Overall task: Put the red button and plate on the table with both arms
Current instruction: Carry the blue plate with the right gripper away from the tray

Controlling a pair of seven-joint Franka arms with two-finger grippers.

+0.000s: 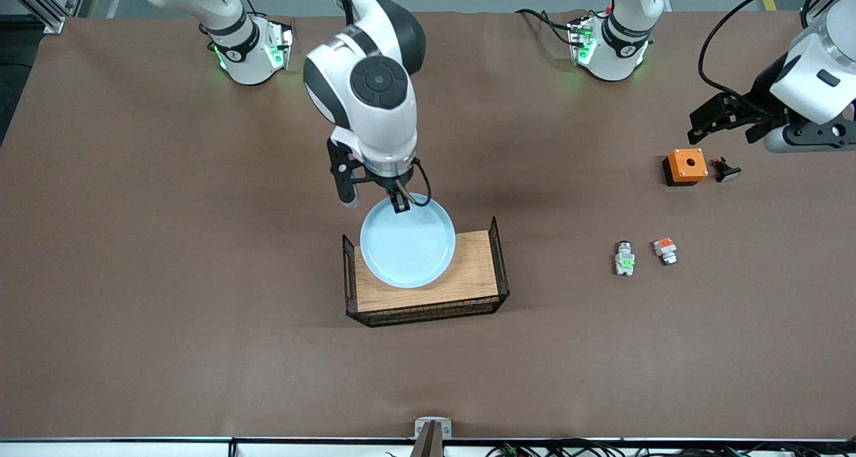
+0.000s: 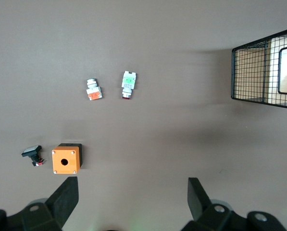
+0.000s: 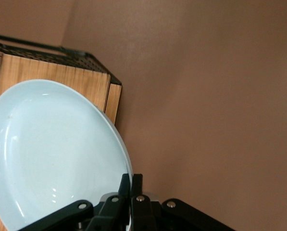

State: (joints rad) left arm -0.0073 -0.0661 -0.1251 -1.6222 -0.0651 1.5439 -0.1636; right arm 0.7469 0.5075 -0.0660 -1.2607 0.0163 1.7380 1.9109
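The pale-blue plate point(image 1: 408, 243) is over the wooden tray point(image 1: 468, 286), and its rim reaches past the tray's edge nearest the robots' bases. My right gripper point(image 1: 400, 206) is shut on that part of the rim. The right wrist view shows the plate point(image 3: 52, 154) tilted, with the gripper point(image 3: 131, 180) pinching its rim. The red button point(image 1: 664, 248), whitish-grey with a green block, lies on the table point(image 1: 200, 276) toward the left arm's end. My left gripper point(image 1: 699, 126) is open and empty, over the table near the orange box. The left wrist view also shows the button point(image 2: 128, 83) and the gripper point(image 2: 131, 187).
A similar part with an orange-red block point(image 1: 665, 250) lies beside the button. An orange box with a hole point(image 1: 685, 165) and a small black part point(image 1: 725, 170) lie farther from the camera. The tray has black wire ends point(image 1: 498, 256).
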